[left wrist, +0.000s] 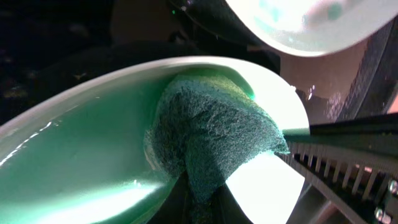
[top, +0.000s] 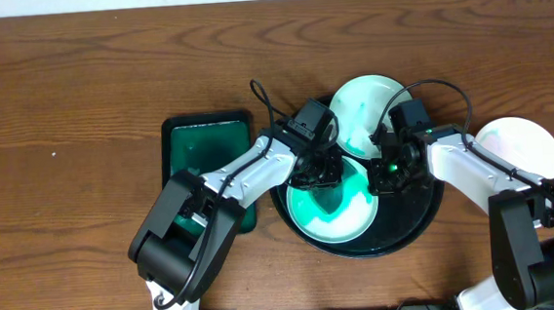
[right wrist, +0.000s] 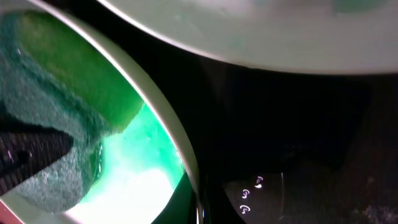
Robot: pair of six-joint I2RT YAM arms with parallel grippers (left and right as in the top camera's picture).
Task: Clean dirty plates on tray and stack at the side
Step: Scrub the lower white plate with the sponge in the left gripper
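Note:
The black round tray (top: 420,213) holds a teal-smeared plate (top: 336,224). My left gripper (top: 317,170) is shut on a green scouring sponge (left wrist: 211,134) and presses it onto this plate (left wrist: 87,155). My right gripper (top: 391,171) is shut on the plate's right rim (right wrist: 189,168); its jaws (right wrist: 199,208) are dark in the right wrist view. A second plate (top: 367,110) lies at the tray's back edge and also shows in the left wrist view (left wrist: 311,25) and the right wrist view (right wrist: 280,37). A third plate (top: 521,148) sits on the table to the right of the tray.
A dark green rectangular tray (top: 208,150) lies left of the round tray, partly under my left arm. Brown wooden table (top: 69,111) runs all round. The two grippers are close together over the tray.

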